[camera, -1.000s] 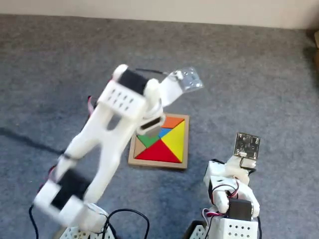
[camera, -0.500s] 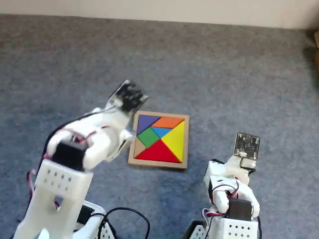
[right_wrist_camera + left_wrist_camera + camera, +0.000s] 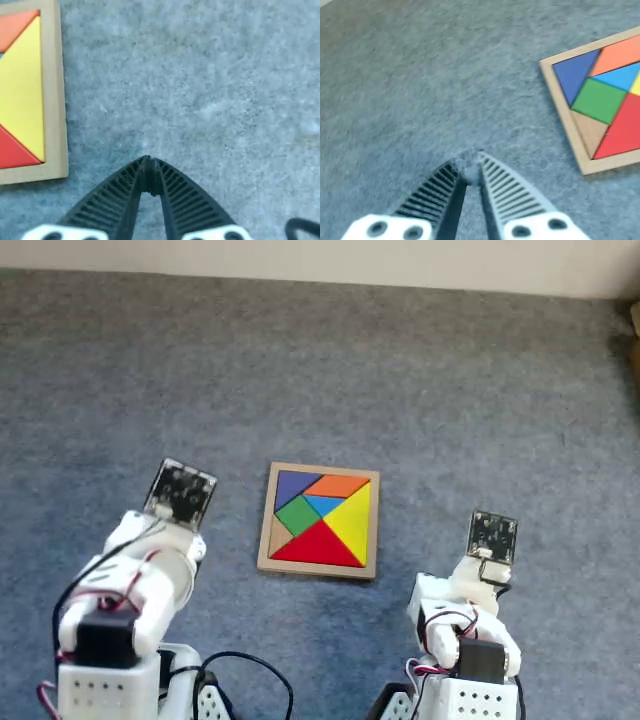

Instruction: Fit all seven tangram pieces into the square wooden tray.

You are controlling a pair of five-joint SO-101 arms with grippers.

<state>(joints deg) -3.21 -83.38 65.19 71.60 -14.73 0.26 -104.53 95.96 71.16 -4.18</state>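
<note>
The square wooden tray (image 3: 266, 540) lies on the grey carpet in the middle of the high view. It holds a purple triangle (image 3: 288, 485), an orange piece (image 3: 340, 485), a small blue triangle (image 3: 322, 504), a green square (image 3: 295, 516), a yellow triangle (image 3: 355, 525) and a red triangle (image 3: 315, 545). A wood-coloured triangle (image 3: 590, 131) sits at one tray corner; I cannot tell whether it is a piece or bare tray. My left gripper (image 3: 470, 167) is shut and empty above the carpet, off the tray's left side. My right gripper (image 3: 146, 167) is shut and empty beside the tray's right edge (image 3: 52, 95).
The left arm (image 3: 150, 560) is folded at the front left and the right arm (image 3: 465, 600) at the front right, each about a hand's width from the tray. Grey carpet runs on all sides, with a pale wall strip (image 3: 320, 260) at the back.
The left arm has pulled back from over the tray's left side and folded down at the front left, uncovering the tray. The right arm has stayed in place.
</note>
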